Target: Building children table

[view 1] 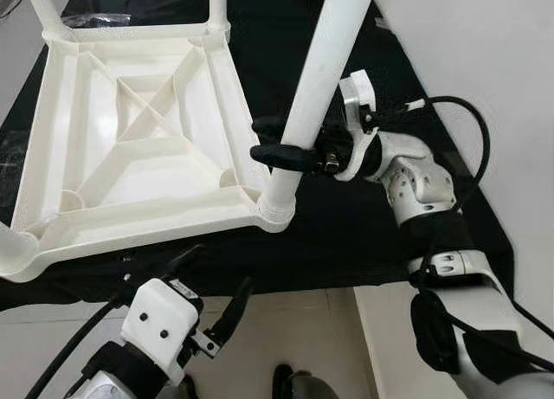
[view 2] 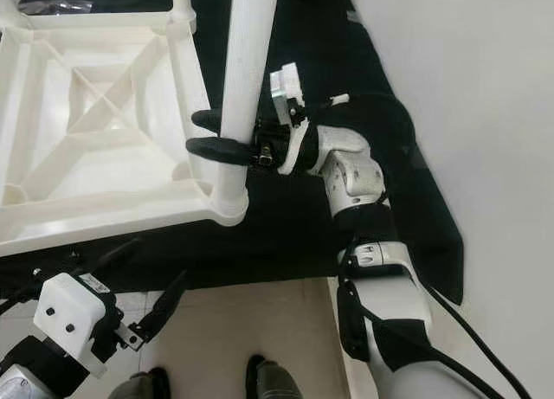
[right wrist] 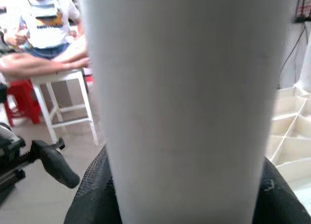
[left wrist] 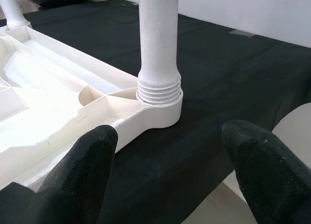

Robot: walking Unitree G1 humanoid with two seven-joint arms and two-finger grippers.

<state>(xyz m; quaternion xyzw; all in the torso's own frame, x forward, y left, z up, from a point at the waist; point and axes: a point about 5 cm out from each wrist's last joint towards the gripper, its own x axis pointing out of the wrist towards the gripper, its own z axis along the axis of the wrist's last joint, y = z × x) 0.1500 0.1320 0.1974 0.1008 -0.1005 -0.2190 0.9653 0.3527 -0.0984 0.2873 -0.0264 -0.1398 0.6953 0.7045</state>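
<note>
With the right pincer point(view 1: 279, 141) closed around the leg point(view 1: 320, 79), the leg should be kept upright while turned into the corner socket point(left wrist: 158, 112), the open, empty left pincer point(view 1: 212, 295) waiting nearby.

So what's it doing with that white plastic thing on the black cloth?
The robot is putting together a small white table, which lies upside down on a black cloth. Its right gripper is closed around a white leg standing in the near corner socket; some screw threads show above the socket. The left gripper hovers open by the table's near edge, holding nothing. Other legs already stand in other corners.
</note>
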